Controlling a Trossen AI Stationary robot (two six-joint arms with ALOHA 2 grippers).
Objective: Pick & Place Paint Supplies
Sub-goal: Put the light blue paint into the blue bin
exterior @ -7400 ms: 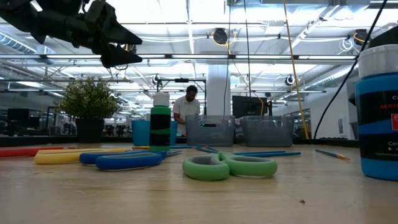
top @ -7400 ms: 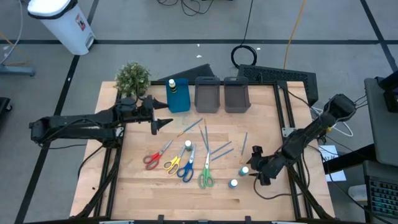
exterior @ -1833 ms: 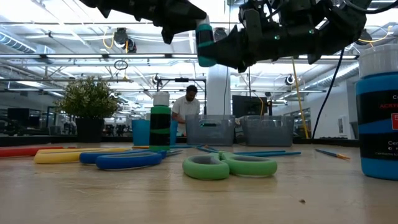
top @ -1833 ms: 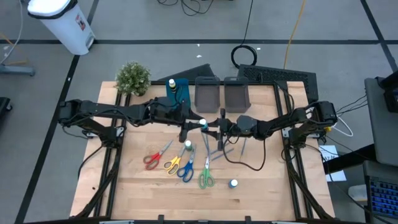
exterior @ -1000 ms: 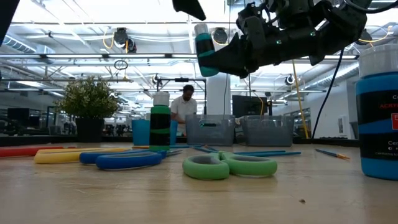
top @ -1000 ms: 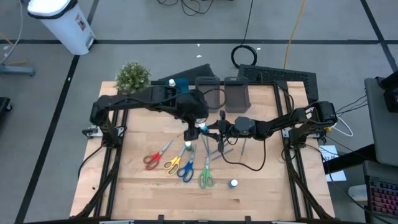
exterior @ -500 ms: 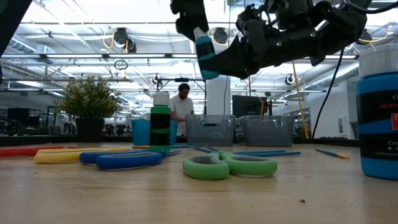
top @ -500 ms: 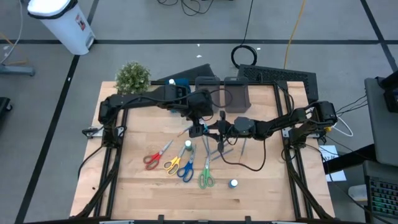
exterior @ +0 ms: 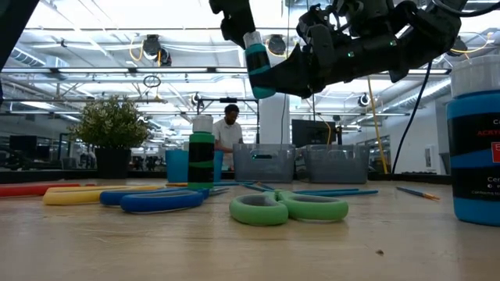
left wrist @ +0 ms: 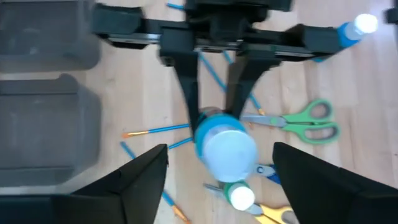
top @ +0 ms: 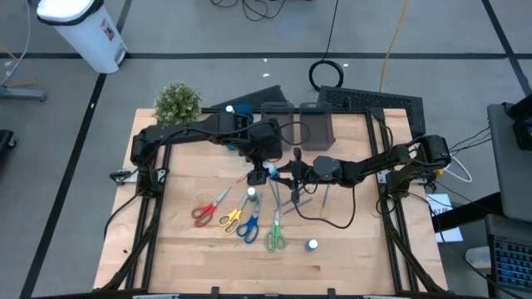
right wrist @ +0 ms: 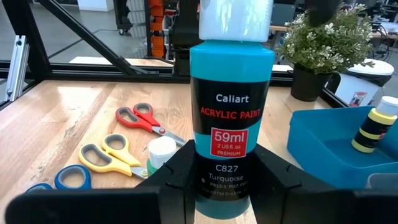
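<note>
High view: a white-capped yellow bottle (top: pixel 229 110) sits in the blue bin (top: pixel 242 113); scissors (top: pixel 274 236), brushes (top: pixel 296 199) and two bottles remain on the bench (top: pixel 183 249) — most of the sorting is left.

Low view: the turquoise bottle (exterior: pixel 257 65) hangs mid-air.

Left wrist view: the left gripper (left wrist: pixel 221 174) has open jaws either side of the bottle's cap.

Right wrist view: the right gripper (right wrist: pixel 227 180) has jaws clamped on the bottle's base — apparently a handover.
</note>
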